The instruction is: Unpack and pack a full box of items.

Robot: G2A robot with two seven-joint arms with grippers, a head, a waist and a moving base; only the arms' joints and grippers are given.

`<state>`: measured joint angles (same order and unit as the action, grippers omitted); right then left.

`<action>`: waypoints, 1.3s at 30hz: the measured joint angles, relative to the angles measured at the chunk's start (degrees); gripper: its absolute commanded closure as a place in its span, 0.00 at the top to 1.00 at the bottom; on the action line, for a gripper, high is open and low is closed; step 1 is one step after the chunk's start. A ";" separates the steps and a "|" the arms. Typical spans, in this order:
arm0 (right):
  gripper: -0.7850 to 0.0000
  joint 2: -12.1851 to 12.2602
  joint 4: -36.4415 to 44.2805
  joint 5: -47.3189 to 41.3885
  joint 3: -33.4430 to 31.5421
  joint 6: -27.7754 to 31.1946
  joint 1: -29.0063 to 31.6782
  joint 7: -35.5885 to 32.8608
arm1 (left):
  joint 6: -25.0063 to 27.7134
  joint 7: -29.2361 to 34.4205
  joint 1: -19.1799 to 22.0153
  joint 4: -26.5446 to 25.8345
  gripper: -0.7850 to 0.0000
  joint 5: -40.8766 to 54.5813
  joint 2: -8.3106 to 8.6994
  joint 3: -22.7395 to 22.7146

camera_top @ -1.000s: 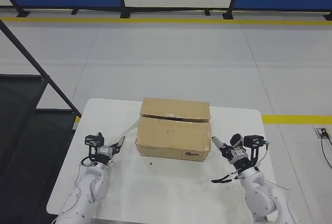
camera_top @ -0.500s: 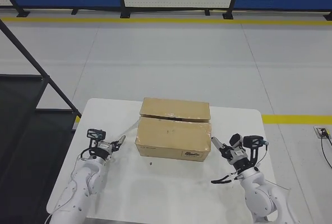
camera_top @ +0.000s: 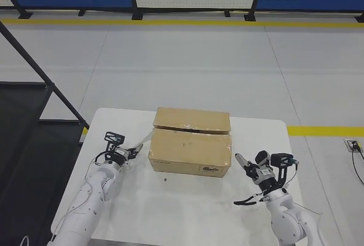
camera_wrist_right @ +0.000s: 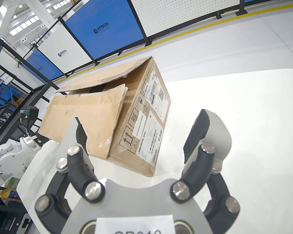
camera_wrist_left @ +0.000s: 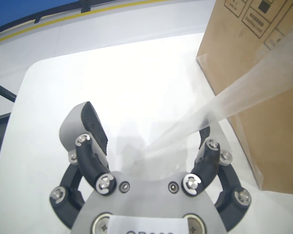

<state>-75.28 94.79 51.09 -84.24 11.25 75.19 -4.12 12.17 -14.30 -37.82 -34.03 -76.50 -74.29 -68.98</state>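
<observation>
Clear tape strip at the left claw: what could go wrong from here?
1. The clear tape strip runs from the brown cardboard box and crosses the open left claw off-centre, close to one finger. Closing may catch only its edge, or it may stick to the pad.
2. The right claw is open and apart from the box, so a pull on the tape could drag the box across the white table.

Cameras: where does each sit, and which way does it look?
Top view: above the arms, looking down at table and cardboard box; both arms show.
Left wrist view: on the left arm, facing the box's side; left gripper shows.
Right wrist view: on the right arm, facing the box's labelled end; right gripper shows.
All share the box.
</observation>
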 measured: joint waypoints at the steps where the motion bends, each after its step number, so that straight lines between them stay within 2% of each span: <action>1: 1.00 0.01 0.02 0.03 0.01 -0.04 0.02 0.03 | -1.11 -0.49 0.37 0.60 1.00 -0.08 -0.20 0.25; 6: 1.00 0.03 0.02 -0.02 0.21 -0.39 -0.01 0.10 | -4.52 -3.73 1.79 3.74 1.00 1.61 -0.87 0.18; 15: 1.00 0.08 -0.83 -0.08 0.81 -0.11 -1.30 -0.32 | -7.34 -7.80 1.74 6.29 1.00 3.30 -0.38 -1.87; 23: 1.00 0.14 -1.31 0.21 1.39 0.19 -2.44 -0.79 | -12.08 -6.39 2.10 7.13 1.00 6.89 -0.12 -4.36; 39: 1.00 0.36 -1.34 0.17 1.37 0.29 -2.29 -0.80 | -18.38 -3.10 3.42 9.06 1.00 13.71 -0.30 -7.79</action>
<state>-74.92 93.45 51.27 -82.86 11.54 72.90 -4.92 -6.21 -17.40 -34.40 -24.97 -62.79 -74.59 -76.77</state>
